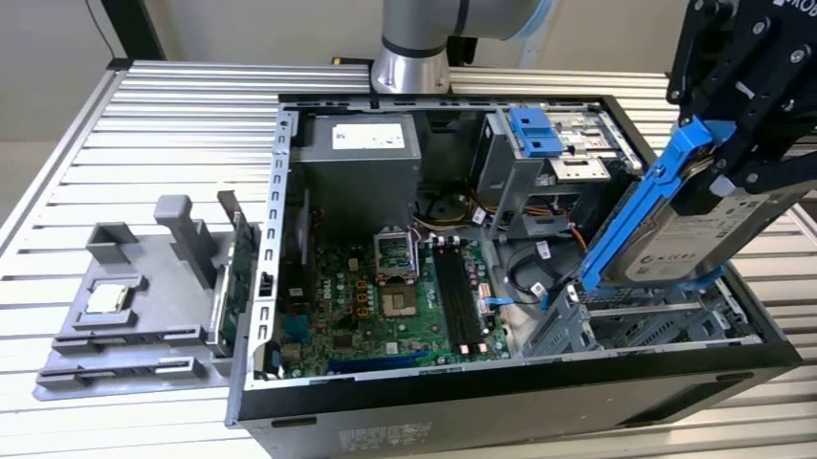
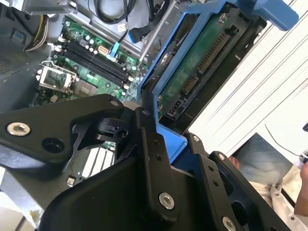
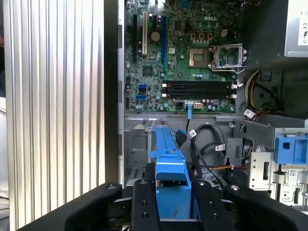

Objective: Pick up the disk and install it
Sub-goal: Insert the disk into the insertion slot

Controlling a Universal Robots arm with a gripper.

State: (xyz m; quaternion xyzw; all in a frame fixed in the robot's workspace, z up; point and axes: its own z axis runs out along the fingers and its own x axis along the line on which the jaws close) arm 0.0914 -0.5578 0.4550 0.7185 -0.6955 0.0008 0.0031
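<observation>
The black gripper point(image 1: 730, 174) pinches the flat silver-grey disk point(image 1: 683, 244) by its blue plastic bracket. The disk hangs tilted above the open black computer case point(image 1: 511, 387), at the exterior view's right.

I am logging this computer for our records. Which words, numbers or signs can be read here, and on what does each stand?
"DELL" on the motherboard; "ROB", cut off by the picture's edge, on the gripper.
White label on the disk, held in the gripper: too small.
Label on the power supply: blurred.
White cable tags: too small.
</observation>
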